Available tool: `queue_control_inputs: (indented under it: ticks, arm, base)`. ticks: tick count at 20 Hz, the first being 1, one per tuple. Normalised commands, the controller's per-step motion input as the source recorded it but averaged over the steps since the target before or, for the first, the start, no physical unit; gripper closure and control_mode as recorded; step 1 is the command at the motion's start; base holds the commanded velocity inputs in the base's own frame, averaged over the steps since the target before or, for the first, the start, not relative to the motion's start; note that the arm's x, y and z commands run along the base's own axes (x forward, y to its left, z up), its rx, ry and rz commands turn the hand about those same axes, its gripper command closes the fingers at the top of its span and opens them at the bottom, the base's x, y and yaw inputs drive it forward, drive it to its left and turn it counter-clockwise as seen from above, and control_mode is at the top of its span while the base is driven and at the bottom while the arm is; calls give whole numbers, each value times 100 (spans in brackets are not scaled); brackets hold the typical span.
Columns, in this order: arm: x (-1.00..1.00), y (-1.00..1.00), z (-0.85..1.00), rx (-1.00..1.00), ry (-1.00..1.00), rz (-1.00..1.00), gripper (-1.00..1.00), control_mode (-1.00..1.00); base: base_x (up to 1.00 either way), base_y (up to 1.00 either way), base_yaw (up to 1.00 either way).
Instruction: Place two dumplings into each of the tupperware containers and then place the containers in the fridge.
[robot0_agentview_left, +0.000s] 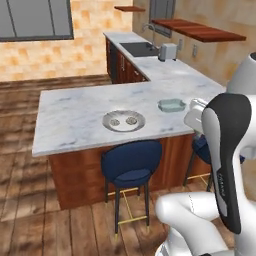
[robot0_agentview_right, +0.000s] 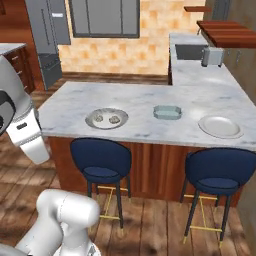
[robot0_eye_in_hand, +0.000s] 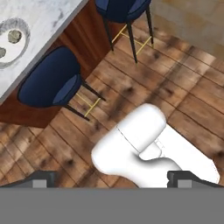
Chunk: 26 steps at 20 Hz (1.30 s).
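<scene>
Two dumplings (robot0_agentview_left: 114, 121) (robot0_agentview_left: 131, 120) lie in a round grey dish (robot0_agentview_left: 123, 129) near the front edge of the marble island; from the right they show as dumplings (robot0_agentview_right: 99, 118) (robot0_agentview_right: 114, 119) in that dish (robot0_agentview_right: 106, 125). A pale blue-green tupperware container (robot0_agentview_left: 171, 105) (robot0_agentview_right: 166, 112) stands empty to the dish's right. The grey fridge (robot0_agentview_right: 47, 45) stands at the far left wall. My gripper (robot0_eye_in_hand: 113, 179) is open and holds nothing, high above the wooden floor and facing down, with the dish and both dumplings (robot0_eye_in_hand: 14, 36) at the hand view's top left.
A round pale plate (robot0_agentview_right: 220, 126) lies right of the container. Two navy stools (robot0_agentview_right: 101, 160) (robot0_agentview_right: 220, 170) stand against the island's front. A toaster (robot0_agentview_right: 212, 57) and a sink (robot0_agentview_left: 140, 48) sit on the back counter, under wooden shelves (robot0_agentview_left: 200, 30).
</scene>
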Motion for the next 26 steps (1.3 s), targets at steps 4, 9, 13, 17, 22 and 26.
queue_control_inputs:
  ticks: [4, 9, 13, 17, 22, 26]
  arm:
    - [0, 0, 0, 0, 0, 0, -100, 100]
    - [0, 0, 0, 0, 0, 0, -100, 100]
    - [0, 0, 0, 0, 0, 0, -100, 100]
    - [0, 0, 0, 0, 0, 0, -100, 100]
    - [0, 0, 0, 0, 0, 0, -100, 100]
    - [0, 0, 0, 0, 0, 0, -100, 100]
  base:
    - [47, -82, 30]
    - [61, -73, 16]
    - [69, -34, 9]
    - [61, -6, -1]
    - [49, -2, -9]
    - [38, -12, -17]
